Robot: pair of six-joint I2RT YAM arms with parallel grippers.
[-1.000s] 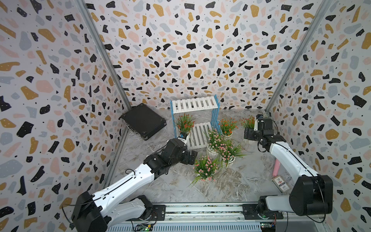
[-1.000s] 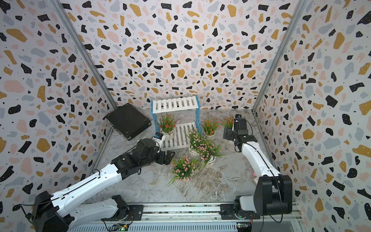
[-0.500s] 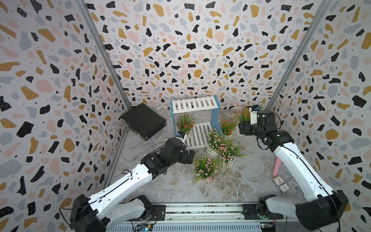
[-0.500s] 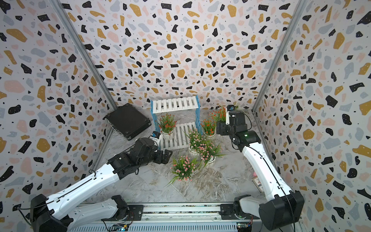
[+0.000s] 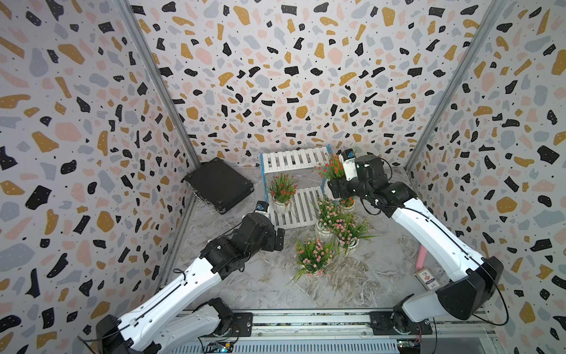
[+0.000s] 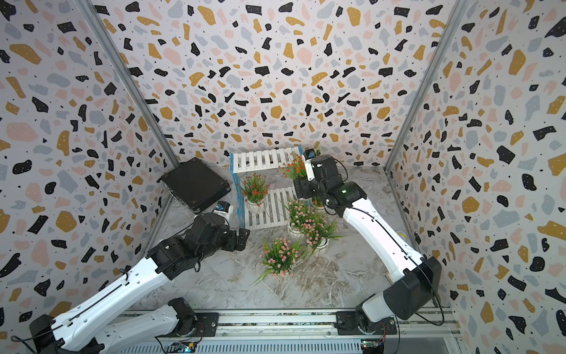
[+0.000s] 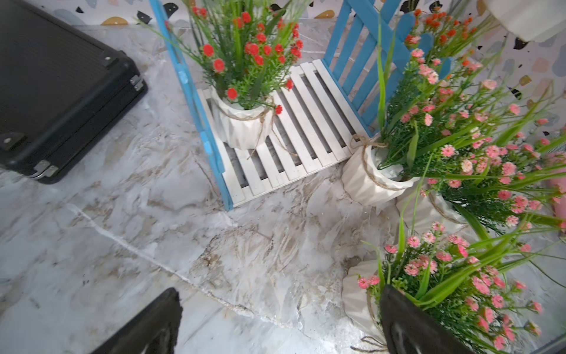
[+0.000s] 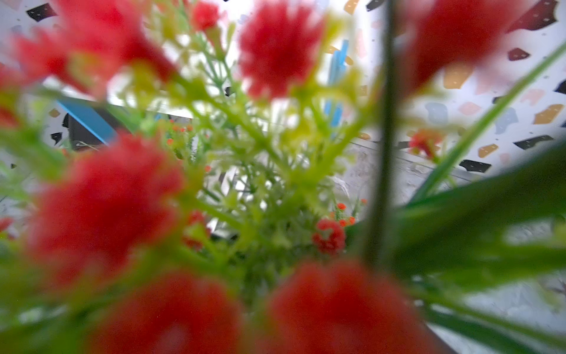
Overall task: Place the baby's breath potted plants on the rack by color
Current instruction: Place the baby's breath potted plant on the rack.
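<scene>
The rack [image 5: 294, 159] stands at the back, with one orange-red baby's breath potted plant [image 5: 281, 188] on its lower shelf [image 7: 309, 128]. My right gripper [image 5: 333, 184] is shut on a second orange-red plant [image 5: 332, 168], held in the air by the rack's right side at upper-shelf height. Its blurred flowers [image 8: 275, 46] fill the right wrist view and hide the jaws. A third orange-red plant [image 5: 347, 202] stands on the floor under that arm. Three pink plants [image 5: 326, 211] [image 5: 349, 228] [image 5: 312, 256] cluster in front of the rack. My left gripper [image 7: 275, 331] hangs open and empty over bare floor beside the nearest pink plant [image 7: 444, 275].
A flat black case [image 5: 219, 184] lies left of the rack against the wall. A pink stick [image 5: 422, 256] and a small card box [image 5: 427, 279] lie by the right wall. Patterned walls close in three sides.
My right arm has risen and swung left, carrying the orange-red plant from the floor to beside the rack's upper shelf. The left arm has drawn back slightly from the rack.
</scene>
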